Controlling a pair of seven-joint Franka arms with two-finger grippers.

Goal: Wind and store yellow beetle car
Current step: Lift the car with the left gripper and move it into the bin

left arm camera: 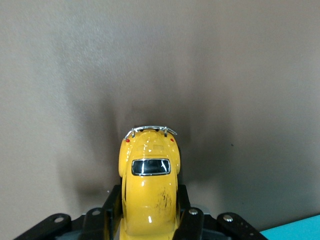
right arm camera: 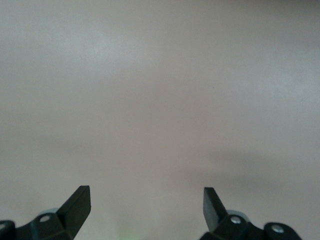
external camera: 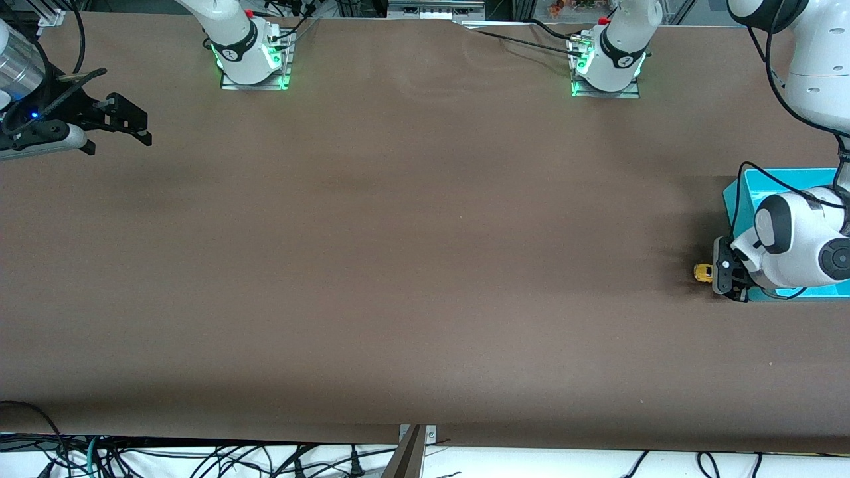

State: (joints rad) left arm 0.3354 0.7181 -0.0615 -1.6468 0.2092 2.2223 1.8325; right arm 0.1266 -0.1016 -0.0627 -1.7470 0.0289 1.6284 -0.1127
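Note:
The yellow beetle car (external camera: 702, 272) is at the left arm's end of the table, beside the teal bin (external camera: 742, 199). My left gripper (external camera: 718, 273) is shut on it, low at the brown table surface. In the left wrist view the yellow beetle car (left arm camera: 149, 175) sticks out from between the black fingers (left arm camera: 186, 212), its chrome bumper and dark window pointing away from the gripper (left arm camera: 148, 202). My right gripper (external camera: 126, 123) waits open and empty over the right arm's end of the table; it also shows in the right wrist view (right arm camera: 147, 200).
The teal bin stands at the table edge by the left arm, partly hidden by the arm's wrist; its corner shows in the left wrist view (left arm camera: 302, 231). The brown table (external camera: 412, 252) stretches between the two arms. Cables hang along the front edge.

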